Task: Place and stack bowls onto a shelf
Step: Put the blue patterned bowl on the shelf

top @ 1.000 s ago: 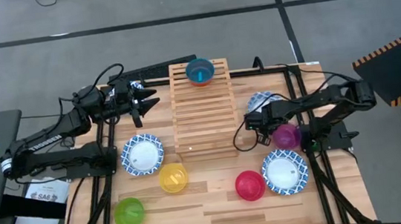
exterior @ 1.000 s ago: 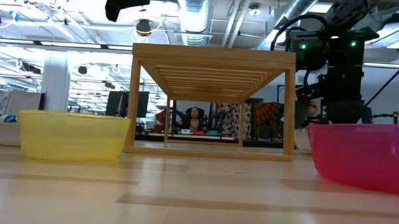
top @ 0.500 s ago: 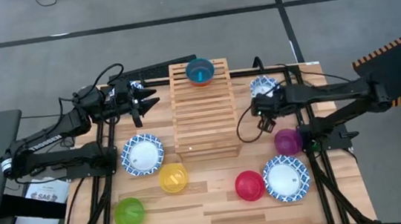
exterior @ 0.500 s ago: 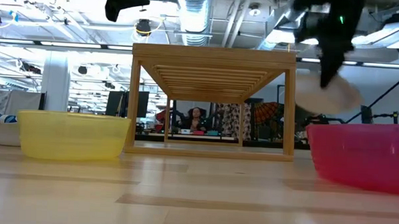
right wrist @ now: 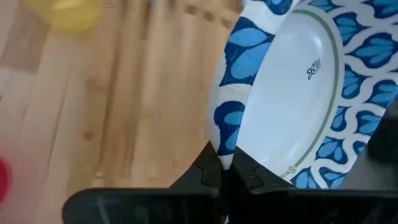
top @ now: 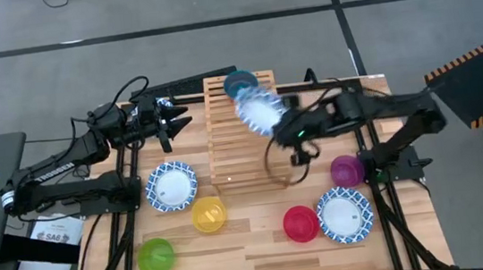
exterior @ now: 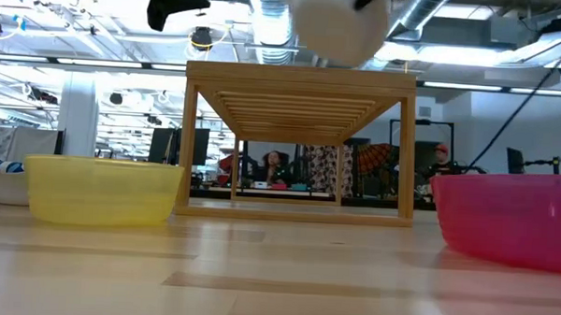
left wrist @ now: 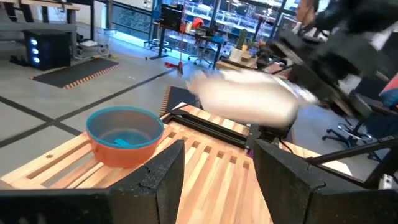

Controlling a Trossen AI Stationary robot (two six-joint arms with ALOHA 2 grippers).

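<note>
**White-and-blue bowl now carried over the shelf**

Half a second ago the right gripper [top: 288,128] was beside the shelf's right edge; it has since swung over the shelf [top: 245,152], its fingers pinched on the rim of a white bowl with a blue pattern [top: 260,111], held just in front of the teal bowl [top: 238,83]. The teal bowl sits at the shelf's far end with orange on its outside. The left gripper [top: 168,125] waits left of the shelf, fingers apart.

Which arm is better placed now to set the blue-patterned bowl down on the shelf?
Right: the right gripper pinches the blue-patterned bowl above the shelf. The left gripper waits empty beside it.
</note>
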